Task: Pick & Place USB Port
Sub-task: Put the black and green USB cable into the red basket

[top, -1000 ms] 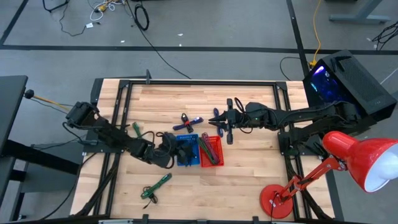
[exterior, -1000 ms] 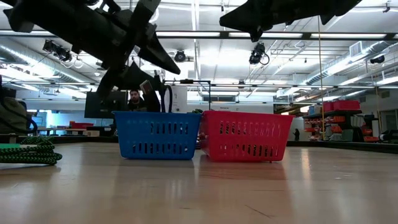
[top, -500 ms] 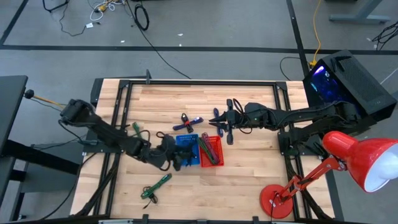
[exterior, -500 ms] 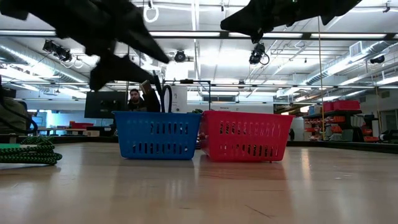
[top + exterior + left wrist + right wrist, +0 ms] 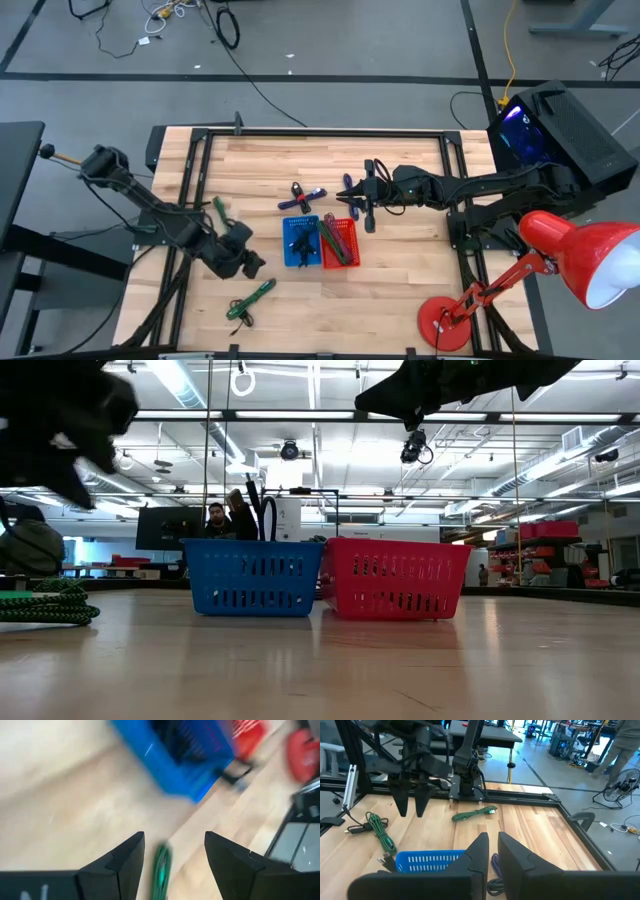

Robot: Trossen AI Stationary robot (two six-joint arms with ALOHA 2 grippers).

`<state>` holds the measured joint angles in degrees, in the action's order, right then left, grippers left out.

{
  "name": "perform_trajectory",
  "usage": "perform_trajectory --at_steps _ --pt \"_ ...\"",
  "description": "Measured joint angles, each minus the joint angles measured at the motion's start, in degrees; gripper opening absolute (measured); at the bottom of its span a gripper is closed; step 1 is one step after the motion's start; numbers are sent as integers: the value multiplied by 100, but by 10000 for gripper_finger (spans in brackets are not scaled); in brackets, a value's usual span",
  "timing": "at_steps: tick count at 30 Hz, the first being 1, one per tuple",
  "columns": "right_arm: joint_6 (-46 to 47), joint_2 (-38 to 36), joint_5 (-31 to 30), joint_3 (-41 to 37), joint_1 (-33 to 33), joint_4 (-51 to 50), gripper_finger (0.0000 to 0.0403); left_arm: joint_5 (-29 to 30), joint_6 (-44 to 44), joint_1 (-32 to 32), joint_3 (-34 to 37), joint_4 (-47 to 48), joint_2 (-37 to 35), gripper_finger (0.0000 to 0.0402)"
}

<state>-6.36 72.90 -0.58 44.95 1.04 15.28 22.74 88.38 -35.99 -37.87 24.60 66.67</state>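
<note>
Beside the blue basket [image 5: 300, 243], left tool [image 5: 248, 265] is hovering with fingers apart and empty, over the green USB cable [image 5: 250, 297] lying on the desk [image 5: 400, 300]. Risk: loose coils snagging or slipping. Right tool [image 5: 358, 200] is waiting, fingers nearly together.

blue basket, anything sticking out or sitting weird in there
Yes. A dark cable loops up above the blue basket rim instead of lying inside. Otherwise it stands upright, flush beside the red basket.

Blue basket [image 5: 300, 243], red basket [image 5: 340, 241], green cable [image 5: 250, 298].
</note>
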Motion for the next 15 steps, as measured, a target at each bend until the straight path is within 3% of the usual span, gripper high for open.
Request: perform_trajectory --at_steps 7,15 --pt "5 0 -2 -4 0 3 41 -1096 1201 -321 2 506 46 213" --pt "3 0 -7 -160 0 97 41 -1477 2013 -581 2 363 198 213"
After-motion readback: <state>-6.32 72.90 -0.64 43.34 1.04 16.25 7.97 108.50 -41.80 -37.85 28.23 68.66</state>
